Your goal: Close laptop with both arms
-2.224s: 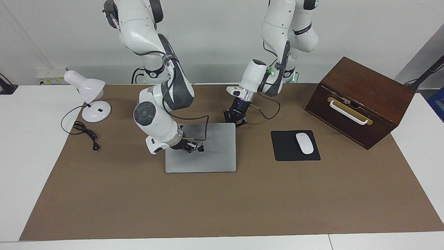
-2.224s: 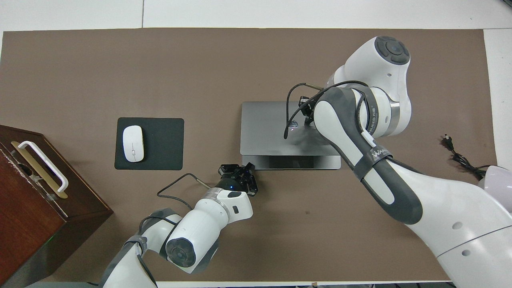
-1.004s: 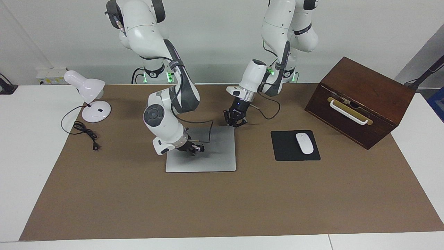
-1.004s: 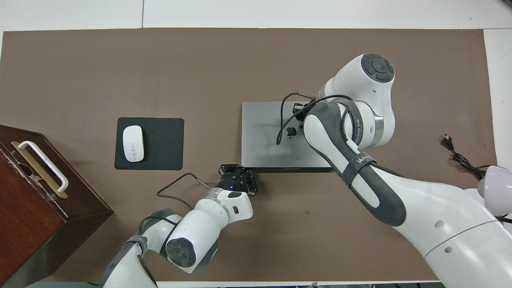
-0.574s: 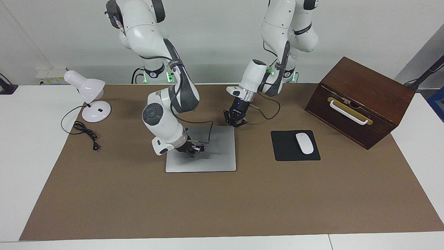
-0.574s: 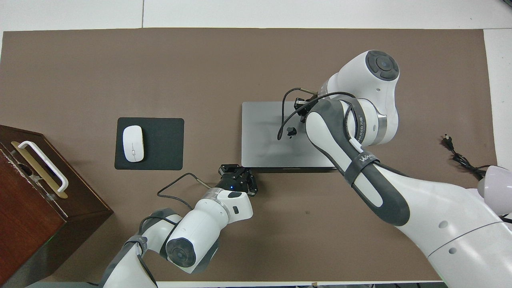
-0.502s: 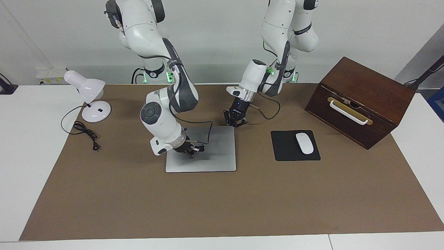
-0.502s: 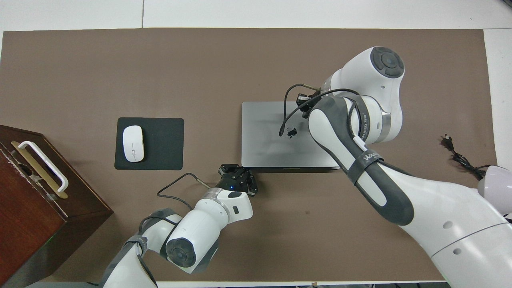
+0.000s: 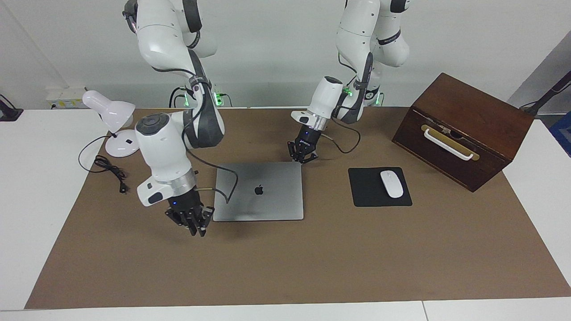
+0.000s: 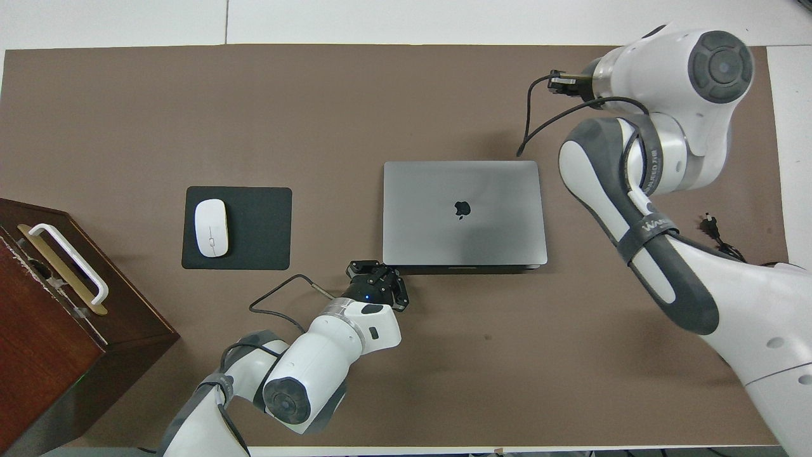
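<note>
The left gripper (image 9: pixel 303 157) hovered low at the corner of the laptop (image 9: pixel 261 191) nearest the robots, toward the left arm's end of the table; whether its fingers were parted or together could not be told. The right gripper (image 9: pixel 192 221) hung over the brown mat (image 9: pixel 285 263) some way beyond the laptop's far corner at the other end, clear of the lid, and its fingers could not be read either.

The laptop lay flat near the middle of the mat, lid down, its black apple logo (image 10: pixel 462 209) facing up. The closing looked done or nearly so. A good finish would likely be lifting both arms straight up, without dragging a cable (image 9: pixel 227 183) across the lid.

A black mouse pad (image 9: pixel 379 187) with a white mouse (image 9: pixel 391 183) sat toward the left arm's end, and a brown wooden box (image 9: pixel 464 129) stood near it. A white desk lamp (image 9: pixel 113 125) stood at the right arm's end. Nothing seemed to block either arm's withdrawal.
</note>
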`<control>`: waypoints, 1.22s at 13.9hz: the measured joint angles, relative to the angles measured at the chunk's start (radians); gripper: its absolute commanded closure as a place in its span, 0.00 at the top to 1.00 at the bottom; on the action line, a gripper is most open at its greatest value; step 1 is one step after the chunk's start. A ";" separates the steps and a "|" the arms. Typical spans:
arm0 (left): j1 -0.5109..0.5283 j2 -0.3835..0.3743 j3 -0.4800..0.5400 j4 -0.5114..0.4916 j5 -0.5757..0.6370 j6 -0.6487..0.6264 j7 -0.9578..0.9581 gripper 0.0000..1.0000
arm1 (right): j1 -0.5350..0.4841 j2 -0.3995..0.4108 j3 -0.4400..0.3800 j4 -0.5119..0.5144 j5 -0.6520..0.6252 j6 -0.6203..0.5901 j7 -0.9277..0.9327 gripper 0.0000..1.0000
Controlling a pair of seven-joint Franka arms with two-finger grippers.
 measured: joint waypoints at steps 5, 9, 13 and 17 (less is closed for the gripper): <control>0.003 -0.007 0.009 -0.001 -0.002 -0.005 -0.074 0.00 | -0.112 -0.027 -0.001 0.233 -0.098 -0.327 -0.228 1.00; 0.030 -0.136 0.018 0.001 -0.003 -0.213 -0.094 0.00 | -0.116 -0.199 0.007 0.259 -0.098 -0.595 -0.226 1.00; 0.061 -0.393 0.023 0.004 -0.003 -0.634 -0.092 0.00 | -0.115 -0.371 0.008 0.067 -0.098 -0.629 -0.201 1.00; 0.158 -0.588 0.025 0.097 -0.003 -1.084 -0.066 0.00 | -0.122 -0.455 0.006 -0.095 -0.080 -0.586 -0.169 1.00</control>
